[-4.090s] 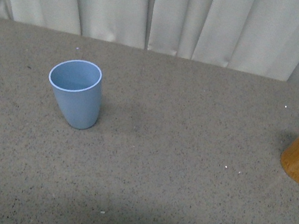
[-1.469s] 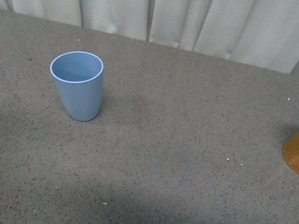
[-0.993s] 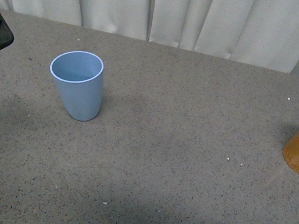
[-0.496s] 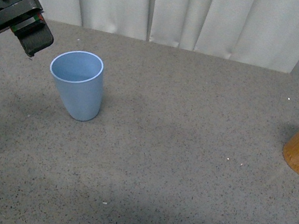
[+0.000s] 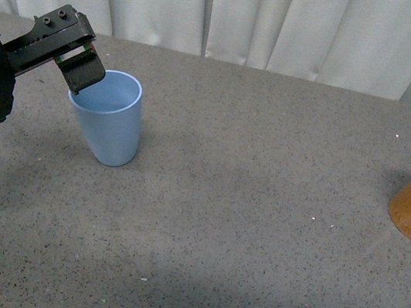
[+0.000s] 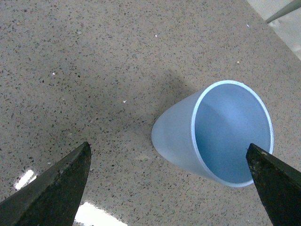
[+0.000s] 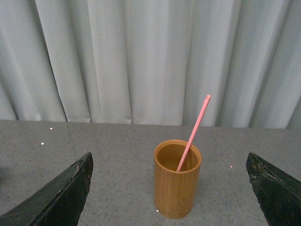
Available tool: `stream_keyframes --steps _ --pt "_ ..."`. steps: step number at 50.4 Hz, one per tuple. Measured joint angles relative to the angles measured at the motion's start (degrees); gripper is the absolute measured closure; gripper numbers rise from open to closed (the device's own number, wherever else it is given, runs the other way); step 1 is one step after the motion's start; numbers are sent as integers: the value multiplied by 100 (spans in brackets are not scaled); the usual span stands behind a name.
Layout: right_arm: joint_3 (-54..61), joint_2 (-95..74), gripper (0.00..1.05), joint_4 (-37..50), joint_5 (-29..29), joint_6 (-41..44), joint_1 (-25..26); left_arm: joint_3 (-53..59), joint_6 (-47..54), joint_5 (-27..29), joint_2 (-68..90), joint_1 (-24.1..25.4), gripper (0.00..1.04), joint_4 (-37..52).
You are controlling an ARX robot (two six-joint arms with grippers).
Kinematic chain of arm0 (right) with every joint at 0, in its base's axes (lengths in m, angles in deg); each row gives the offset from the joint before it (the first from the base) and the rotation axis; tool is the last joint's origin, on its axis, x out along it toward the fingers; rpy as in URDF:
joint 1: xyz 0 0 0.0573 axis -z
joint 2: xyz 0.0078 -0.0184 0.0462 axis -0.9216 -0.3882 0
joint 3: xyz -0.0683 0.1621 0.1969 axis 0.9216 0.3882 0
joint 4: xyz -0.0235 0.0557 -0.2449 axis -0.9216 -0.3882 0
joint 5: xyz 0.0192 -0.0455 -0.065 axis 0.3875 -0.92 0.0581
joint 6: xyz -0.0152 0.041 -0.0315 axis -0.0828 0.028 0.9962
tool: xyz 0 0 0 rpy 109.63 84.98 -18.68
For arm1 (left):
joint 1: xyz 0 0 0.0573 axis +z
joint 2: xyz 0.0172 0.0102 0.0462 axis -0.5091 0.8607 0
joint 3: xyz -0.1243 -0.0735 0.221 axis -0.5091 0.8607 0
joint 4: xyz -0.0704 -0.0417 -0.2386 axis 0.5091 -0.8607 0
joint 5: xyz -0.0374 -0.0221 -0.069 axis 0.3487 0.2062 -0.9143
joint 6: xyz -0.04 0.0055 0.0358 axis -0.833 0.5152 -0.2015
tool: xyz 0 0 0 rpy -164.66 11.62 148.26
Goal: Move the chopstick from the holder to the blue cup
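Chopstick (image 7: 195, 128): light, stiff, thin, prob. slippery; pinch exposed upper section above holder (image 7: 177, 190); right gripper (image 7: 169, 157) jaws apart, empty.

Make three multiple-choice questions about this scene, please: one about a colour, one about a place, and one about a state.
1. The cup is:
A) blue
B) red
C) green

2. The chopstick is:
A) lying flat beside the cup
B) standing tilted in the holder
C) inside the cup

3. The left hand is:
A) shut on the chopstick
B) shut on the cup
C) open

Answers:
1 A: the front and left wrist views both show it light blue.
2 B: the right wrist view shows it leaning against the holder's rim, with its upper end sticking out.
3 C: in the left wrist view its fingers stand wide apart and hold nothing.
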Motion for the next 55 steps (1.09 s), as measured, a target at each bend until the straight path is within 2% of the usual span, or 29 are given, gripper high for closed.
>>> stream_keyframes --steps 21,55 --pt "0 0 10 0 0 -2 0 -13 -59 24 229 -271 7 31" --pt "0 0 10 0 0 0 0 -142 -192 9 520 -208 7 17"
